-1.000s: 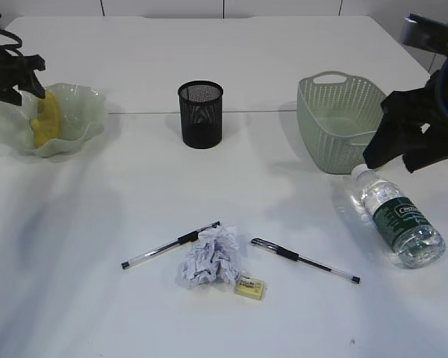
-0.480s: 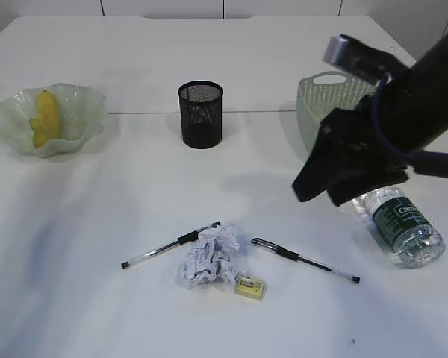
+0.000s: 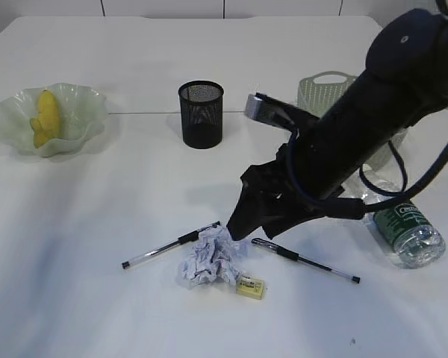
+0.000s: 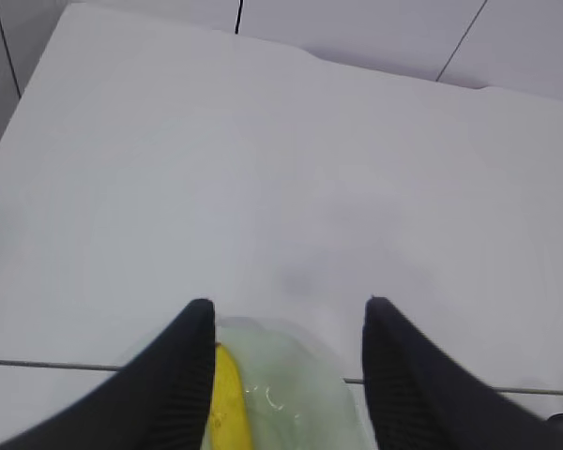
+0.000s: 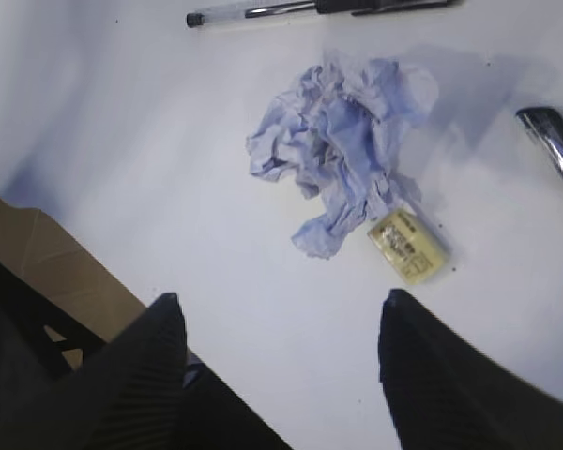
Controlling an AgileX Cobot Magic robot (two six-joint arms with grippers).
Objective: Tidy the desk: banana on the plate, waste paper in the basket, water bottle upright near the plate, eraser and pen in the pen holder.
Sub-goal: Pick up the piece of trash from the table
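Overhead, the right arm slants down across the desk (image 3: pixel 97 186), its right gripper (image 5: pixel 277 323) spread wide and empty just above the waste paper (image 3: pixel 207 257). Meanwhile the left gripper (image 4: pixel 286 323) hangs half-open, holding nothing, above the plate (image 3: pixel 82 123) holding the banana (image 3: pixel 46 117).

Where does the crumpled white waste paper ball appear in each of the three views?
Exterior view: the crumpled white waste paper ball lies low, just left of centre, under the right arm's black claw.
Left wrist view: not in it.
Right wrist view: the ball sits upper centre.
Shared landmark: the small pale yellow rectangular eraser, touching or nearly touching the paper.
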